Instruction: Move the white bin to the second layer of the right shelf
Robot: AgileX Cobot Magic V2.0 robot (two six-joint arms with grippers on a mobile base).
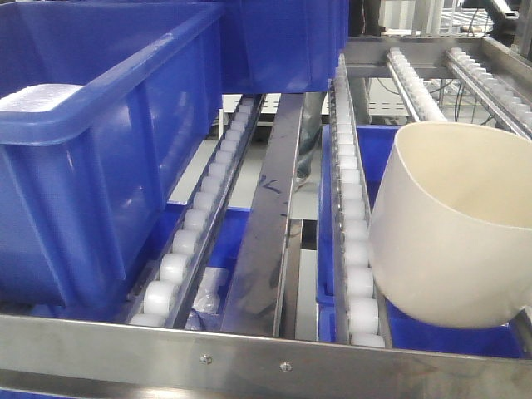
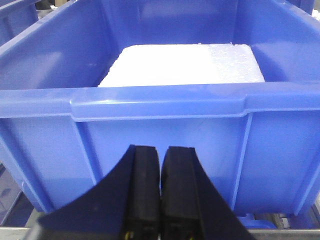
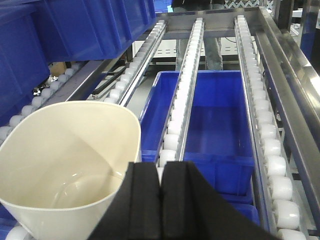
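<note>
The white bin (image 1: 453, 233) is a shiny cream tub with smooth walls, a rounded-square rim and a smaller round bottom. It is tipped to one side, so its open mouth shows in the right wrist view (image 3: 70, 160), and nothing is inside it. It sits at the front right of the roller shelf (image 1: 349, 208), and its low side leans against a row of small white rollers (image 1: 359, 283). The right gripper (image 3: 161, 200) is at the rim of the white bin, and its two black fingers (image 3: 145, 200) are pressed together with no gap; I cannot tell if the rim is pinched between them. Behind the bin, the roller rails (image 3: 260, 100) run far back, and the lanes there are open. Under the rails there is a lower blue crate (image 3: 210, 120) with nothing in it. A flat steel bar (image 1: 270, 208) runs down the middle of the shelf, and a steel edge (image 1: 249, 349) runs across the front. On the left there is a big blue crate (image 1: 91, 158) that fills its lane. The left gripper (image 2: 160, 190) is squeezed closed and holds nothing. It is just in front of the near wall of the big blue crate (image 2: 160, 130), where a white foam block (image 2: 185, 65) lies inside.
</note>
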